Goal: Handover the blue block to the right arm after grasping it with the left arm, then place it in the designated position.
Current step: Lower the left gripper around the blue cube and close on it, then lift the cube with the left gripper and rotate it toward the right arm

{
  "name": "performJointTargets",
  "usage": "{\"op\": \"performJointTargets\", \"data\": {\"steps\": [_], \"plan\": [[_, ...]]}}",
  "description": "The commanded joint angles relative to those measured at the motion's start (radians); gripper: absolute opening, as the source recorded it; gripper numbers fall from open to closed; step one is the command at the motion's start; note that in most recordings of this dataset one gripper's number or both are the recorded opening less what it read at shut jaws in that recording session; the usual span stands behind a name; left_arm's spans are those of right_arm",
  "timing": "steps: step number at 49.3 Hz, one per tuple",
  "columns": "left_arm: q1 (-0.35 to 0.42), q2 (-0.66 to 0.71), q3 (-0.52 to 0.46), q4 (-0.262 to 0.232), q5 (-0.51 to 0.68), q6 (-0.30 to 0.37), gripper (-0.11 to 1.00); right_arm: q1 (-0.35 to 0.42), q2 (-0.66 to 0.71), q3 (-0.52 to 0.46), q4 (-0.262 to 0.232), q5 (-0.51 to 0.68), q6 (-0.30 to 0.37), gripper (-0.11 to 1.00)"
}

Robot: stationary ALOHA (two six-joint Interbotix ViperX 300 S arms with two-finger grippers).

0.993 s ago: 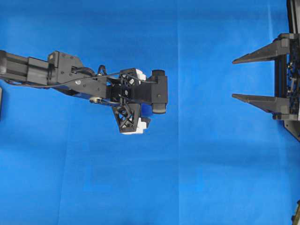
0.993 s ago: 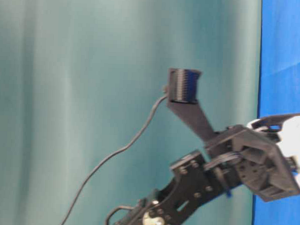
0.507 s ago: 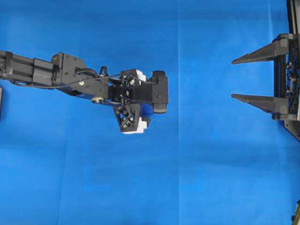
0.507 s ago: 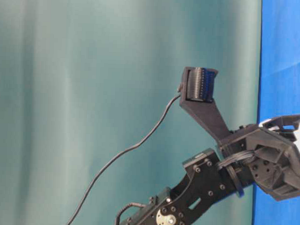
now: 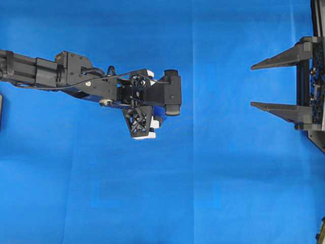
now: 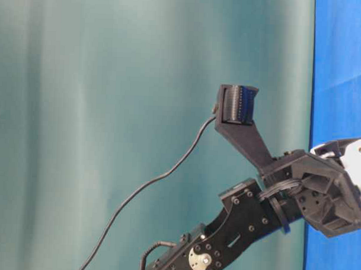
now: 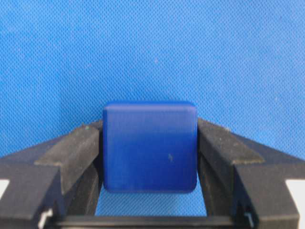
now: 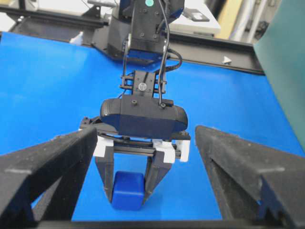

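Step in hand, as judged: grasp by left arm [image 5: 76,84] made or just closing, handover not yet begun. Left gripper [image 7: 150,143] clamped on the blue block [image 7: 149,146] — both fingers [image 7: 76,148] flush against opposite faces in the left wrist view, no gap on either side. Block also seen from the right wrist view [image 8: 127,191], low between the white-bracketed fingers, over the blue cloth [image 5: 228,193]. Whether block rests on the cloth or is already clear of it: cannot tell from these views.

Right gripper [image 5: 254,85] spread wide, empty, parked at the right edge of the overhead view, well apart from the left gripper. Fingers [image 8: 47,162] frame the block from both sides in its own camera but nowhere near contact.

Next move, as judged: lift the block clear, bring it toward the middle, present it with free faces exposed so the right fingers can close across the sides not covered by the left pads. Release by left only after right has a firm hold.

Hidden or unclear — block only partly visible in the overhead view, partly masked by the wrist camera [image 5: 171,94] and brackets. Table-level view shows only the arm body [image 6: 248,220] against a green backdrop [image 6: 110,109]; fingertips cut off at frame edge. Designated position unmarked; nothing on the cloth identifies it. Right arm largely out of frame.
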Motion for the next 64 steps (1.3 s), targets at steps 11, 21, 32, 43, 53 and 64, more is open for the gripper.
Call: {"op": "performJointTargets", "data": {"steps": [11,21,32,43,53,64], "plan": [[-0.008,-0.028,-0.017,0.002,0.002,-0.005,0.48,-0.002,0.006,-0.023,0.003,-0.005,0.0,0.96],[-0.017,-0.071,-0.038,0.002,0.055,-0.006,0.48,-0.002,0.006,-0.023,0.003,-0.005,0.0,0.96],[-0.025,-0.155,-0.091,0.002,0.195,-0.006,0.48,-0.002,0.006,-0.021,0.003,-0.005,0.0,0.96],[-0.025,-0.261,-0.13,0.002,0.307,-0.006,0.48,0.0,0.006,-0.023,0.003,-0.002,0.0,0.96],[-0.025,-0.333,-0.16,0.002,0.387,-0.002,0.48,-0.002,0.006,-0.023,0.003,0.005,0.0,0.96],[-0.026,-0.402,-0.179,0.003,0.425,0.002,0.48,0.0,0.006,-0.023,0.003,0.005,0.0,0.96]]}}
